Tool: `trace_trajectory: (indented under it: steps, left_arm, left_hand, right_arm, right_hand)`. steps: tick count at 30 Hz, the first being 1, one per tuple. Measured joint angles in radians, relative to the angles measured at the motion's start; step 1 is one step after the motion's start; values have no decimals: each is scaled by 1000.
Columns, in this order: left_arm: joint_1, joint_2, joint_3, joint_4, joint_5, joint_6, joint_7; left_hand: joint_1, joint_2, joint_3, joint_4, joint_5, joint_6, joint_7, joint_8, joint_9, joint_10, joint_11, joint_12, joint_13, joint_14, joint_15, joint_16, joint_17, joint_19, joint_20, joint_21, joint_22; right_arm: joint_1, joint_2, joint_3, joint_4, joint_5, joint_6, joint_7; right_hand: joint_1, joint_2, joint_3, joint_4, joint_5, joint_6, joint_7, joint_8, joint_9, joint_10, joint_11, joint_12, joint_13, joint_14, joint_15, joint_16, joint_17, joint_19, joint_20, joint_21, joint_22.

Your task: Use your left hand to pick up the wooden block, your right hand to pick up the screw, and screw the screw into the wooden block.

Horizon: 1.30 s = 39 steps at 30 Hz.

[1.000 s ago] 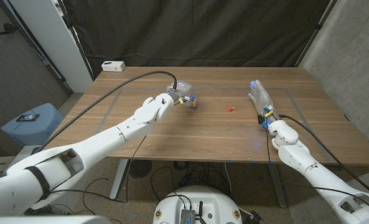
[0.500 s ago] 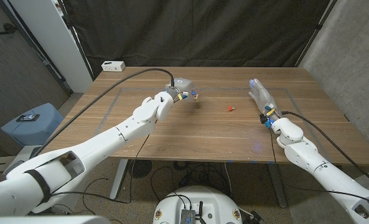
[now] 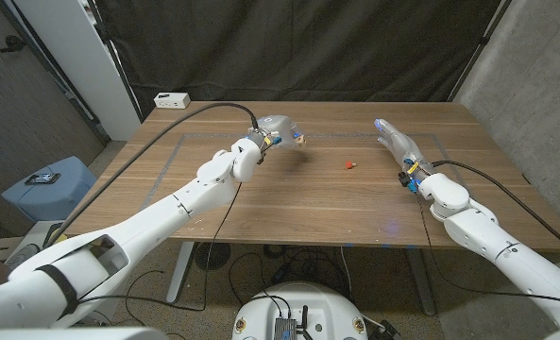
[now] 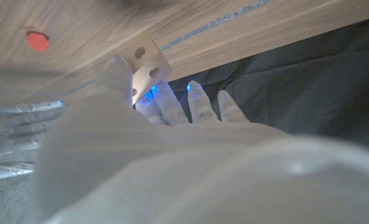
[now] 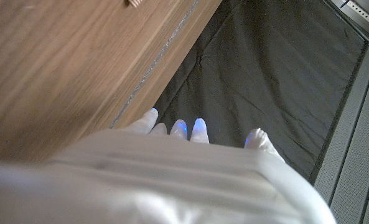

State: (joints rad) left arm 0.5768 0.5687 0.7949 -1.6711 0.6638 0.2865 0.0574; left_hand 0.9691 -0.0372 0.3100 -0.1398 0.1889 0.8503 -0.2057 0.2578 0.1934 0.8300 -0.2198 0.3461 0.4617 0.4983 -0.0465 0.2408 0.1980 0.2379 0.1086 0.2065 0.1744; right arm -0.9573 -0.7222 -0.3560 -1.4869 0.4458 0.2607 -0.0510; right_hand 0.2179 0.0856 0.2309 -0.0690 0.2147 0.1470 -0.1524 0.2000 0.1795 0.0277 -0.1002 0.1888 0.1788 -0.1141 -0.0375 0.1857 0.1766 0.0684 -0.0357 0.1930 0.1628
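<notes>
- Since the earlier head picture the left hand (image 3: 278, 128) has lifted the wooden block (image 3: 298, 140) off the table (image 3: 261, 203); the right hand (image 3: 399, 147), fingers spread and holding nothing, has edged toward the red screw (image 3: 349, 164), which lies on the table well apart from it.
- Left wrist view: the block (image 4: 144, 62), two holes showing, sits pinched at the fingertips (image 4: 119, 71). So shallow a hold might let it twist or drop under turning force.
- Right wrist view: the right hand's fingertips (image 5: 200, 127) are spread. The small screw may skid away when it is pinched.
</notes>
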Motion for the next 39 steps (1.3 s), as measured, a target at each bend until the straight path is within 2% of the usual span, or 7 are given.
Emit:
trace_trajectory:
  steps: [5, 11, 19, 20, 21, 30, 39]
  left_arm:
    - [15, 1, -22, 0, -76, -26, 29]
    - [28, 2, -40, -1, -133, -43, 50]
    - [43, 5, -60, -5, -191, -54, 65]
    - [43, 5, -61, -5, -191, -54, 65]
    - [44, 5, -63, -3, -237, -77, 75]
    - [51, 4, -88, 26, -334, -119, 78]
    - [52, -3, -104, 58, -419, -157, 79]
  left_hand:
    - [2, 7, -5, 3, 0, 0, 0, -2, 0, 0, 0, -6, 5, 13, -2, 7, 5, 40, -40, 16, 5]
    - [7, 12, -9, -1, 4, -15, 3, -12, 0, -4, -3, -14, 9, 13, -2, 7, 5, 46, -46, 17, 5]
    - [11, 15, -12, -4, 4, -24, -6, -16, 3, -14, -4, -19, 14, -1, -1, 3, 5, 39, -48, 17, 9]
    - [13, 17, -12, -4, 4, -25, -7, -16, 4, -14, -4, -22, 14, -8, 0, 1, 5, 35, -46, 15, 10]
    - [13, 17, -14, -3, 4, -25, -7, -20, 5, -14, -4, -22, 14, -8, 0, -1, 5, 31, -43, 12, 10]
    - [8, 21, -17, -1, 4, -36, -7, -23, 6, -16, -2, -22, 19, -18, 0, -5, 5, 20, -44, 11, 10]
    - [12, 25, -18, -2, 4, -39, -11, -30, 5, -18, 0, -24, 21, -18, 0, -5, 4, 11, -36, 2, 10]
  right_arm:
    - [-4, -29, -2, -23, -30, -5, 0]
    - [-4, -52, -5, -40, -68, -6, -1]
    - [-1, -85, -8, -62, -122, -31, 22]
    - [9, -118, -13, -83, -130, -35, 28]
    - [10, -120, -14, -84, -133, -37, 30]
    - [41, -174, -29, -108, -199, -63, 78]
    - [72, -217, -45, -129, -258, -93, 112]
  right_hand:
    - [20, -9, 8, -18, 0, 21, -6, 4, 0, 8, 2, 4, 0, 9, 2, 8, 0, 10, 0, 0, 0]
    - [73, 10, 31, -52, -5, 39, -10, 8, 0, 21, -4, 4, 0, 23, 2, 8, 0, 29, -3, 0, 0]
    - [121, 8, 52, -84, 0, 46, -3, 8, 0, 28, 0, 4, 0, 29, 7, 8, 0, 39, -4, 0, 0]
    - [122, 7, 55, -86, 0, 46, -3, 8, 0, 28, 0, 4, 0, 29, 7, 8, 0, 41, -5, 0, 0]
    - [131, 2, 57, -89, 0, 46, -3, 8, 0, 28, 0, 4, 0, 29, 7, 8, 0, 41, -5, 0, 0]
    - [166, -5, 71, -103, 4, 53, -10, 8, 0, 13, 15, 0, 0, 28, 7, 8, 0, 41, -5, 0, 0]
    - [201, -4, 81, -113, 12, 62, -19, 8, 5, 13, 7, 0, 0, 28, 7, 8, 0, 45, -1, -5, 0]
